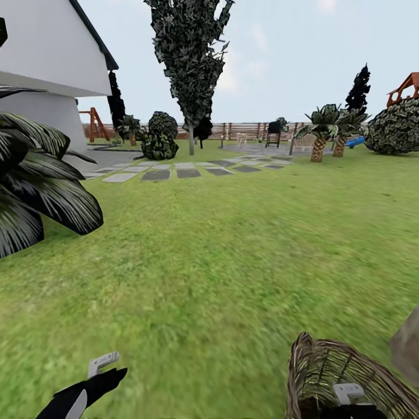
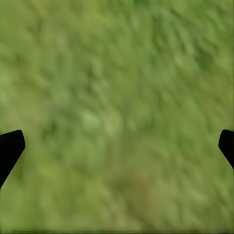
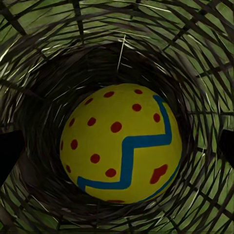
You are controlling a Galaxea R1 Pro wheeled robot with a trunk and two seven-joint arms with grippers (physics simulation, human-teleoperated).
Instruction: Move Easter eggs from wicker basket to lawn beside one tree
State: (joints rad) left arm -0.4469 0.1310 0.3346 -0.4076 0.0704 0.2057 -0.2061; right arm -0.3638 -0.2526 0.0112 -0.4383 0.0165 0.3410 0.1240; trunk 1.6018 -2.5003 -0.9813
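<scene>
**Egg in sight at the bottom of the basket**

Wicker walls ring my right wrist camera, and one yellow Easter egg, with red spots and a blue zigzag band, lies on the basket floor straight ahead of my right gripper. Its dark fingertips show at the two edges of that view, spread wide, with the egg between them and not yet touched. From the head camera the wicker basket stands on the lawn at my lower right, my right arm reaching down into its mouth. I can see only this one egg; whether others lie under or behind it I cannot tell.

To do this well, I judge I should keep the egg centred between my fingers, lower straight down without brushing the weave, and close across the egg's widest part. It is round and smooth, so a grip placed too high could squeeze it out and send it rolling.

My left gripper hangs over bare grass, fingertips wide apart and holding nothing. A grey-brown trunk just beside the basket may serve as the drop spot.
</scene>
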